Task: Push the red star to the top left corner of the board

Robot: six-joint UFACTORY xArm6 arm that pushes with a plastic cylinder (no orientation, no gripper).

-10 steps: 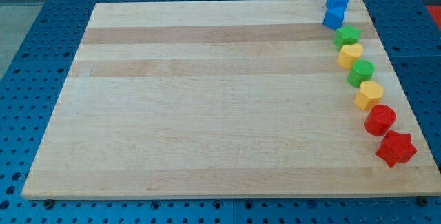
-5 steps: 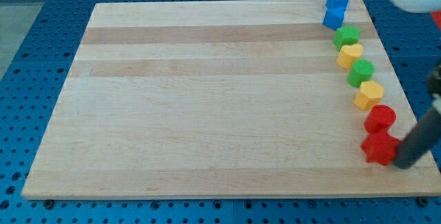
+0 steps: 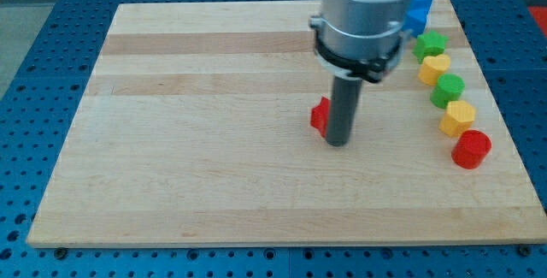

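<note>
We are pushing the red star (image 3: 320, 116), and it has slid from the bottom right corner to near the middle of the board (image 3: 197, 175), so it is getting closer to the top left corner. My tip (image 3: 338, 143) is touching the star's right side; we have no claw, only a rod. The other blocks, like the red round block (image 3: 470, 150), are staying in their line on the right.
</note>
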